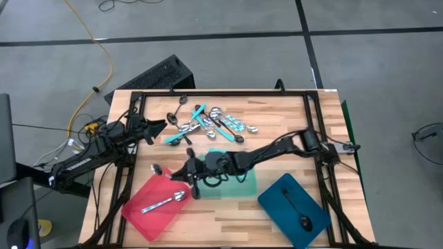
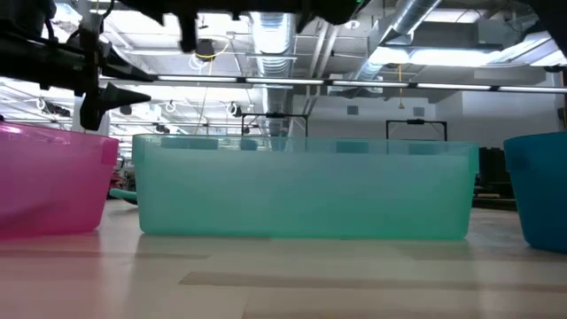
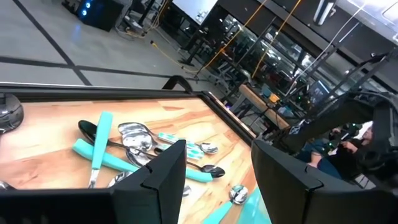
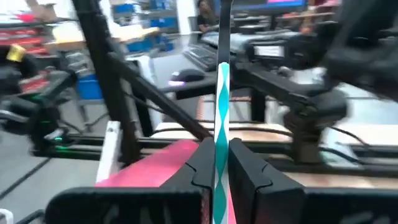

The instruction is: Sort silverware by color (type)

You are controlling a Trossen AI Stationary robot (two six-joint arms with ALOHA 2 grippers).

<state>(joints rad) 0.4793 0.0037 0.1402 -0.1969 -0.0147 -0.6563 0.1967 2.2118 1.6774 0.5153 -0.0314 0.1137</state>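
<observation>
Right gripper (image 4: 217, 168) clamps turquoise-handled spoon (image 4: 221, 118) over red tray (image 1: 142, 207) edge.

Three trays sit in a row along the table's (image 1: 277, 207) front: the left tray (image 1: 142, 211) holds one spoon (image 1: 166, 202), the middle tray (image 1: 246, 181) lies under the right arm, and the right tray (image 1: 277, 204) holds another spoon (image 1: 296, 213). Behind them, near the table's far edge, lies a loose pile of spoons (image 1: 208, 124). The right gripper (image 1: 191, 173) hangs between the left and middle trays. The left gripper (image 1: 158, 128) waits just left of the pile.
</observation>
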